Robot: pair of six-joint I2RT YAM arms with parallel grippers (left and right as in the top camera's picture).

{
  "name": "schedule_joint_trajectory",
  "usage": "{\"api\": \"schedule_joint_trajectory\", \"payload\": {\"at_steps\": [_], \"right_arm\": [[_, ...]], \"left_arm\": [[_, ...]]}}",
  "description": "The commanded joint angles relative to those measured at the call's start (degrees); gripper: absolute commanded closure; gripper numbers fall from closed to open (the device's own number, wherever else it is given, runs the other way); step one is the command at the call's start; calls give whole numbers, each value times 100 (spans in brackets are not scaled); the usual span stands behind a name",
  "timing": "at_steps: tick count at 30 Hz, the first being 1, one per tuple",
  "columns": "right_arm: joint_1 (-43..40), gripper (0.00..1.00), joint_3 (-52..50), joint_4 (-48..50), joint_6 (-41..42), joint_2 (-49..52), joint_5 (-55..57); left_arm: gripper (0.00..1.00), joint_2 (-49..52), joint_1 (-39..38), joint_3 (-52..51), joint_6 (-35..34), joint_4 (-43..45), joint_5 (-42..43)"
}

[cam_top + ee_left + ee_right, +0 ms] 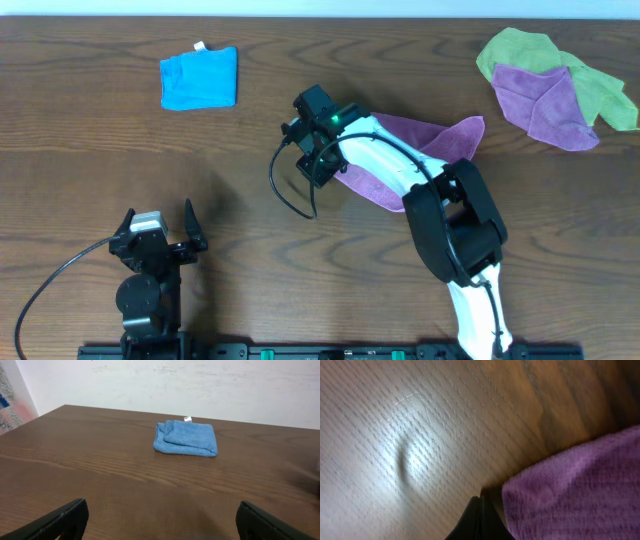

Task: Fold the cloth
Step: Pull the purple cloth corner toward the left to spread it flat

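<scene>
The purple cloth (450,135) lies open and unfolded near the middle of the counter (80,150), partly under the right arm. Its left edge is at the right end effector (318,165).

Nearest to the robot's base, the left end effector (160,215) is held well above bare wood with its fingers wide apart and holds nothing. It is well apart from the cloth.

Further in, the right wrist view shows the right end effector (480,510) with its two fingers together, their tips very close to the counter. The cloth's hem (580,490) is just beside them. I cannot tell if a little of the hem is caught between the fingers.

In my judgement the step in hand is to take this left edge and bring it over to the right. To do it well, the grip must be sure before the lift. If the fingers have closed beside the hem and not on it, it is better to open them and go in a bit more to the right. The lift should be low, and the edge should land straight on the opposite edge. The left end effector could press the cloth so that it does not slide.

Further away, a blue cloth (199,77) lies already folded at the far left. A heap of green and purple cloths (555,85) lies at the far right.
</scene>
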Motion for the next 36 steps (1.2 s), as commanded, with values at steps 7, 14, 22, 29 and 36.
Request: {"api": "schedule_joint_trajectory", "payload": {"at_steps": [7, 14, 22, 29, 36], "right_arm": [[44, 99, 1029, -507, 13, 50, 435], [-293, 99, 763, -385, 17, 52, 988], [-831, 98, 743, -385, 20, 52, 660], [-809, 98, 741, -343, 20, 238, 317], [-638, 98, 741, -293, 22, 334, 286]], "left_arm": [[4, -44, -28, -83, 83, -317, -87], [5, -44, -28, -83, 83, -317, -87], [5, -44, -28, -83, 83, -317, -87], [4, -44, -28, -83, 83, -319, -87], [5, -44, -28, -83, 83, -317, -87]]}}
